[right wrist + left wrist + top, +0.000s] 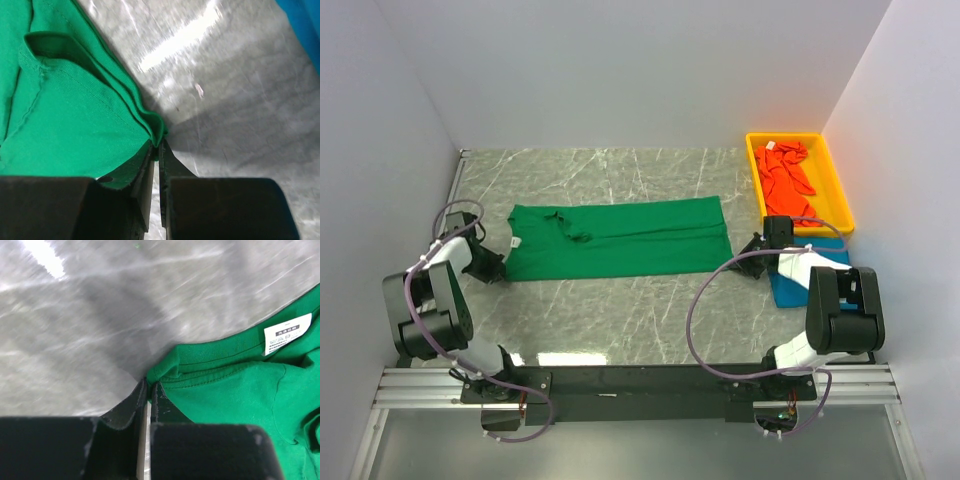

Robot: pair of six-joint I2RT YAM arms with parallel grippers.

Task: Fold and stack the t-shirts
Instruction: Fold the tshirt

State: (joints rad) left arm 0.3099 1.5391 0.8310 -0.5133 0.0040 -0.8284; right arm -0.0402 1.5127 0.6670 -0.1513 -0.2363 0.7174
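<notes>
A green t-shirt [620, 238] lies folded lengthwise across the middle of the table, its white neck label [287, 333] near the left end. My left gripper [500, 262] is shut on the shirt's near left corner [159, 374]. At the shirt's near right corner [157, 129] my right gripper [748, 256] is shut on the layered hem. An orange-red t-shirt [786, 172] lies crumpled in the yellow bin [835, 170]. A blue t-shirt [790, 288] lies under the right arm, mostly hidden.
The yellow bin stands at the back right against the wall. White walls close in the left, back and right sides of the marbled grey tabletop [620, 320]. The arm bases sit on a metal rail [640, 385] at the near edge.
</notes>
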